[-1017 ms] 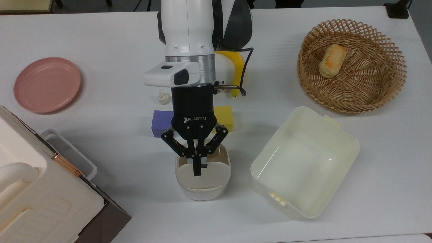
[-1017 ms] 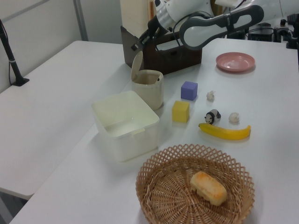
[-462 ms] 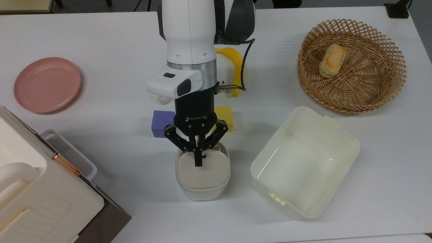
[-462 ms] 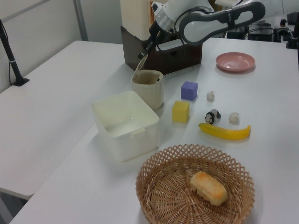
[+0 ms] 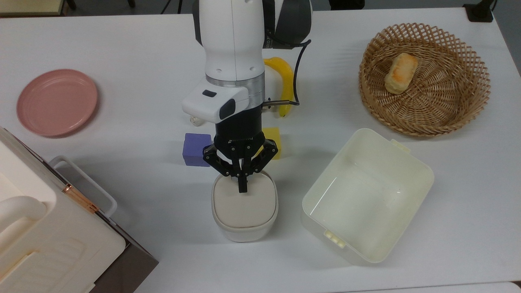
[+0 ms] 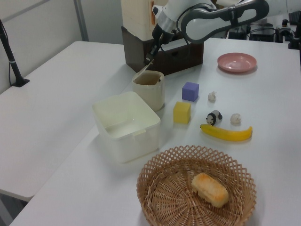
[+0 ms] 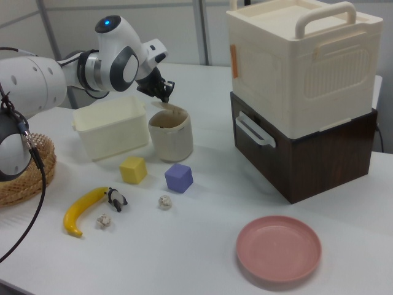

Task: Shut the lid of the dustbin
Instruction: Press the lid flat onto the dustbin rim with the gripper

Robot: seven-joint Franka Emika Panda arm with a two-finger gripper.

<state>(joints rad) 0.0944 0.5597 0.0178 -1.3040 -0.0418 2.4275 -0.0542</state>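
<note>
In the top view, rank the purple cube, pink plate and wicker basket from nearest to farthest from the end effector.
From the end effector:
1. Purple cube, just to the top view's left.
2. Wicker basket, upper right.
3. Pink plate, far left.

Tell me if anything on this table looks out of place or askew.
The lid of the dustbin is tilted, raised at one edge rather than seated on the rim, with the tool on it. Nothing looks spilled or damaged.

Dustbin (image 5: pixel 244 213) between big case (image 5: pixel 49 228) on the top view's left and tub (image 5: pixel 366 195) right, two cubes (image 5: pixel 195 148) behind it, basket (image 5: pixel 423 79) beyond the tub.
</note>
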